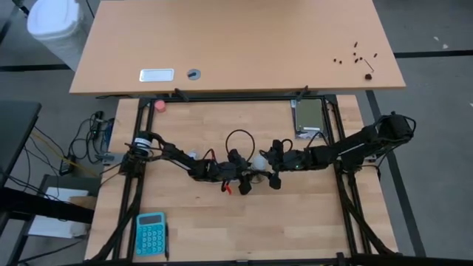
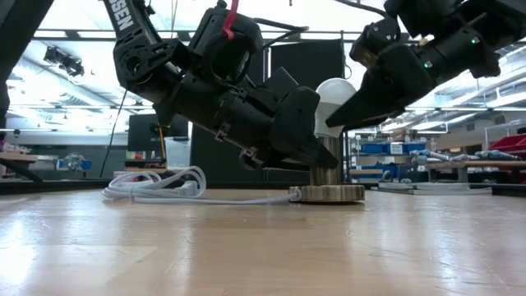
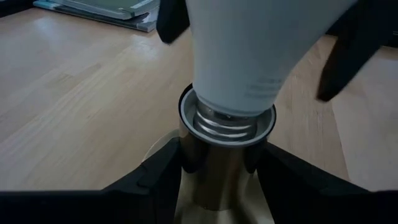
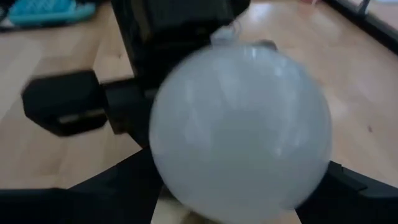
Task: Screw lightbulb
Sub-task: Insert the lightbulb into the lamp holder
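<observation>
The white frosted lightbulb [image 2: 337, 97] stands upright, its silvery screw base [image 3: 227, 121] sitting in the mouth of the metal socket [image 2: 329, 164]. The socket rises from a round disc base [image 2: 331, 194] lying flat on the wooden table. My left gripper [image 1: 247, 177] comes in from the table's left and is shut on the socket below the bulb. My right gripper [image 1: 270, 167] comes from the right and is part open around the bulb's globe [image 4: 239, 130], which fills the right wrist view. My left gripper pinches the socket's upright metal sleeve [image 3: 217, 168] between its two fingers, just under the rim. The fingers slant slightly down from the table's left. The socket stays upright with its disc base on the table. My right gripper has one finger on either side of the bulb's globe [image 3: 205, 37]. Its fingers [image 2: 362, 103] slant down from the table's right. The bulb stands upright with its screw base in the socket. The contact spots themselves barely show.
A white cord [image 2: 156, 185] runs from the socket base toward the left. A black cable loop [image 1: 240, 140] lies behind the grippers. A blue calculator [image 1: 151, 233] sits at the near left, a pink ball [image 1: 160, 106] at the far left, and a grey flat box [image 1: 308, 118] at the far right.
</observation>
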You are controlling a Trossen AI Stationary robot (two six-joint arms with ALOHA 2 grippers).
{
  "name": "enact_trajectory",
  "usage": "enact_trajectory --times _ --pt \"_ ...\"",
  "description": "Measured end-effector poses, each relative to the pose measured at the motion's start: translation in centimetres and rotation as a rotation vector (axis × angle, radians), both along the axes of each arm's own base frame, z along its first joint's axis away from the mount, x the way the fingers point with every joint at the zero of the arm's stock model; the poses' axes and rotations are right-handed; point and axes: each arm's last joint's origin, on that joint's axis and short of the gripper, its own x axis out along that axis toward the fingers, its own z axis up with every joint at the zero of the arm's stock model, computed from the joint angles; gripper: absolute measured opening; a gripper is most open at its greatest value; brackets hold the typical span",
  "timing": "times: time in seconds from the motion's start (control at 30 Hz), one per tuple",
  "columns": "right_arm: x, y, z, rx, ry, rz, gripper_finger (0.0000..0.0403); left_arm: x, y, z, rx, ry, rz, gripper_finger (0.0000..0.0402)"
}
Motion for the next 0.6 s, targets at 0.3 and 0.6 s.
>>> enact_trajectory --times 0.3,0.6 --pt "-0.4 0.0 -0.5 0.010 0.016 -0.007 0.0308 0.0 0.0 -0.1 0.003 0.006 -0.001 0.0198" --pt "-2.1 -0.2 -2.5 0.023 -0.104 0.060 0.0308 0.0 0.0 -0.1 0.000 0.010 -0.001 0.0198"
